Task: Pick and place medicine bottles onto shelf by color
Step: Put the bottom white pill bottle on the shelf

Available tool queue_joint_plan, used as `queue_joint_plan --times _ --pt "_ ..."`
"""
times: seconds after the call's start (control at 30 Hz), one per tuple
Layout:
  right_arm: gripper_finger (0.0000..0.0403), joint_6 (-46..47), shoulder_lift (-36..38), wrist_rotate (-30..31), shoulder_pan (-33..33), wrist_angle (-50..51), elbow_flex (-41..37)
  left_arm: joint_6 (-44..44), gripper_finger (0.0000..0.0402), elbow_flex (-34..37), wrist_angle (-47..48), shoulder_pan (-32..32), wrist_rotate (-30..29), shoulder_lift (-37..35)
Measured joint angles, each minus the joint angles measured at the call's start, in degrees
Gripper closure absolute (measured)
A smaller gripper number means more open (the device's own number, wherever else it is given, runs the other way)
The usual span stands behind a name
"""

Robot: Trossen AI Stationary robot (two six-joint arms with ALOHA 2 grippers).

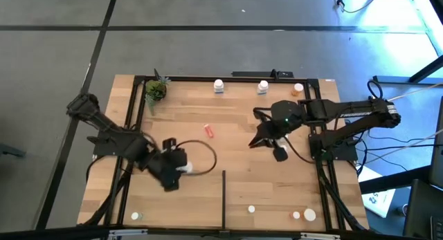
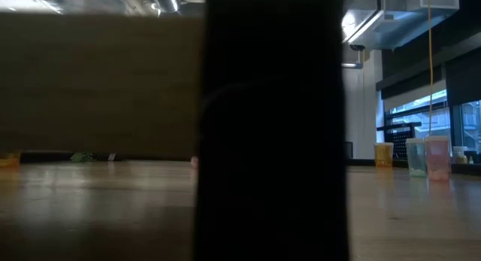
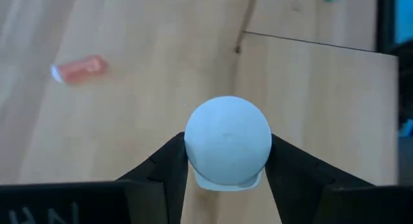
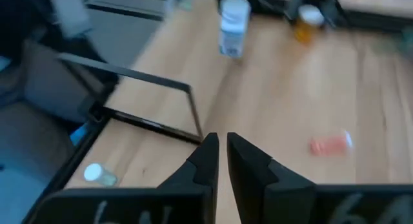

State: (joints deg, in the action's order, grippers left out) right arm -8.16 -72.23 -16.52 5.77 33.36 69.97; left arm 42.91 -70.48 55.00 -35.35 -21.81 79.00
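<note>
My left gripper (image 1: 180, 167) hangs over the shelf's left half, shut on a white medicine bottle (image 3: 227, 140). Over the right half, my right gripper (image 4: 221, 150) is shut with nothing in it. A pinkish-red bottle (image 1: 209, 131) lies on its side on the light-wood shelf (image 1: 235, 115) between the two arms. Two white bottles (image 1: 219, 86) (image 1: 262, 87) and an orange one (image 1: 298, 90) stand upright along the far bar. A pale green bottle (image 1: 136, 216) sits at the near left. One white bottle (image 1: 251, 209), another white one (image 1: 309, 214) and an orange one (image 1: 296, 215) sit at the near right. My left gripper pinches the white bottle by two opposite sides (image 3: 191, 161) between its two fingers, and the bottle's round white end faces the wrist camera. The fingers slant down from the table's left side. The bottle is lifted clear of the shelf.
A small green potted plant (image 1: 156, 91) stands in the far left corner. A thin black divider strip (image 1: 223, 198) runs from the near bar toward the middle. Black bars (image 1: 208, 78) frame the wood. In the low view a dark shape (image 2: 274, 125) blocks the middle.
</note>
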Motion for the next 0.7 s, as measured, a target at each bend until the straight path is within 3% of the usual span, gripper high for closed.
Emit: queue_joint_plan --times 0.17,0.7 --pt "0.0367 -2.86 -0.02 -0.01 2.6 -0.83 0.0 7.71 0.0236 0.0 -0.14 -8.05 -2.83 0.0" --pt "0.0367 0.55 -0.04 10.65 8.43 -5.98 0.0 13.11 0.0236 0.0 -3.06 -21.56 -10.91 1.9"
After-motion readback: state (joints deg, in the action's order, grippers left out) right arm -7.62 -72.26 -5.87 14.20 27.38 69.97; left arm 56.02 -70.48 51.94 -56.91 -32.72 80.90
